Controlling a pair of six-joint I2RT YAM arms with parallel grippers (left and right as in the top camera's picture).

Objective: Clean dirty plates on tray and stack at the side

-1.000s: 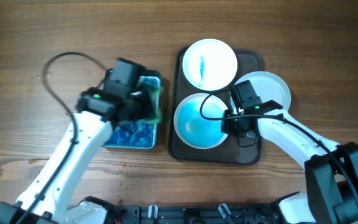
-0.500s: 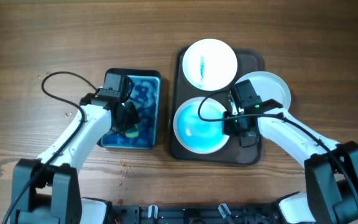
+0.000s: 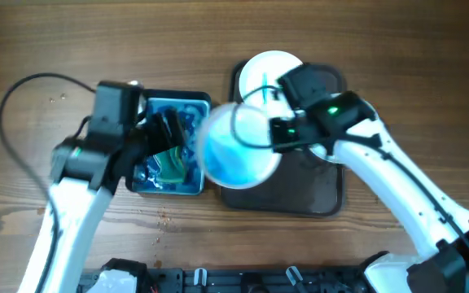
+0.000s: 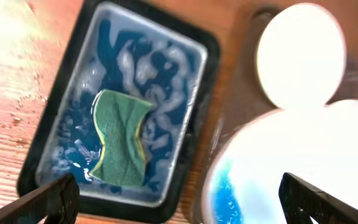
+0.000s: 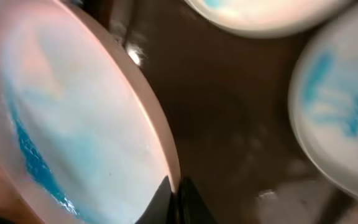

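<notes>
My right gripper is shut on the rim of a white plate with a broad blue smear. It holds that plate tilted above the left edge of the dark tray. In the right wrist view the fingers pinch the plate's edge. A second plate, marked with a thin blue streak, lies at the tray's far end. The right wrist view shows two plates on the tray, one at the top and one blue-streaked at the right. My left gripper hangs open and empty over the basin.
A blue basin of bluish water stands left of the tray, a green sponge lying in it. The held plate overlaps the basin's right rim from above. Bare wooden table surrounds both.
My left gripper opened, dropped the sponge into the basin and rose. My right gripper lifted the blue-smeared plate off the tray and carried it left toward the basin.
</notes>
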